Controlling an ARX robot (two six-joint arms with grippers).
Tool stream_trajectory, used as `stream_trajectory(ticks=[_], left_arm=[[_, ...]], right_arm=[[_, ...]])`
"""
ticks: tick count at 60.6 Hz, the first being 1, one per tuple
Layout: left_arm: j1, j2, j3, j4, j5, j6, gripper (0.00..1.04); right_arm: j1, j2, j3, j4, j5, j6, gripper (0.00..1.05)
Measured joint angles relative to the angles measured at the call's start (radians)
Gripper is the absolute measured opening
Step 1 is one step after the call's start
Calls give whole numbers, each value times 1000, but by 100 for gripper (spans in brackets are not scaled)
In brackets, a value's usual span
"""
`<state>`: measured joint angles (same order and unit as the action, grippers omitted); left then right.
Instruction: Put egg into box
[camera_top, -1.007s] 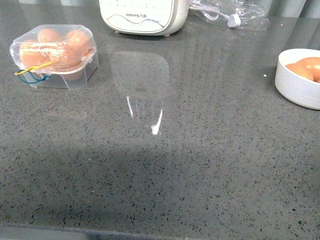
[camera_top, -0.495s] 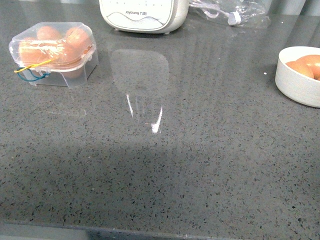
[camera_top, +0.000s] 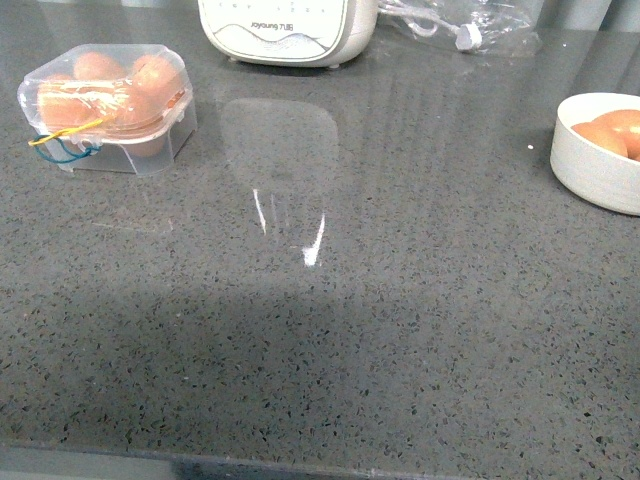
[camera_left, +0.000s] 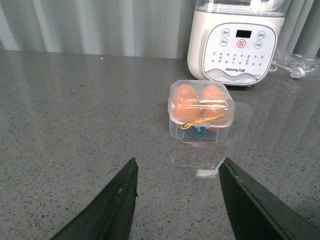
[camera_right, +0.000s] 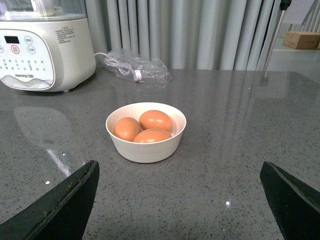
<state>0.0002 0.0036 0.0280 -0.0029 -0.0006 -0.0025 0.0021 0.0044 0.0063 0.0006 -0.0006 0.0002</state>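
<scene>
Clear plastic egg box (camera_top: 108, 110), lid closed over brown eggs, sits far left on my grey speckled table (camera_top: 330, 330). Three brown eggs (camera_right: 148, 126) lie in a white bowl (camera_right: 146, 145) at right. My left gripper (camera_left: 177, 172) and right gripper (camera_right: 177, 172) are both wide open, empty.

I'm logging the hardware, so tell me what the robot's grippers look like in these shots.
Only the fingertips show. The left gripper has two dark, flat, blade-like jaws tapering to points, with faint scuffs. The right gripper has similar dark, wedge-shaped jaws. No cables or markings are visible.
</scene>
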Motion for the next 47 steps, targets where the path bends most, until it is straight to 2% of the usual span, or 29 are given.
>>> stream_trajectory(ticks=[11, 14, 17, 21, 47], left_arm=[[0, 0, 0, 0, 0, 0, 83], [0, 0, 0, 0, 0, 0, 94], [0, 0, 0, 0, 0, 1, 99], [0, 0, 0, 0, 0, 0, 97], [0, 0, 0, 0, 0, 0, 98]], right_arm=[[0, 0, 0, 0, 0, 0, 97], [0, 0, 0, 0, 0, 0, 97], [0, 0, 0, 0, 0, 0, 97], [0, 0, 0, 0, 0, 0, 97], [0, 0, 0, 0, 0, 0, 97]])
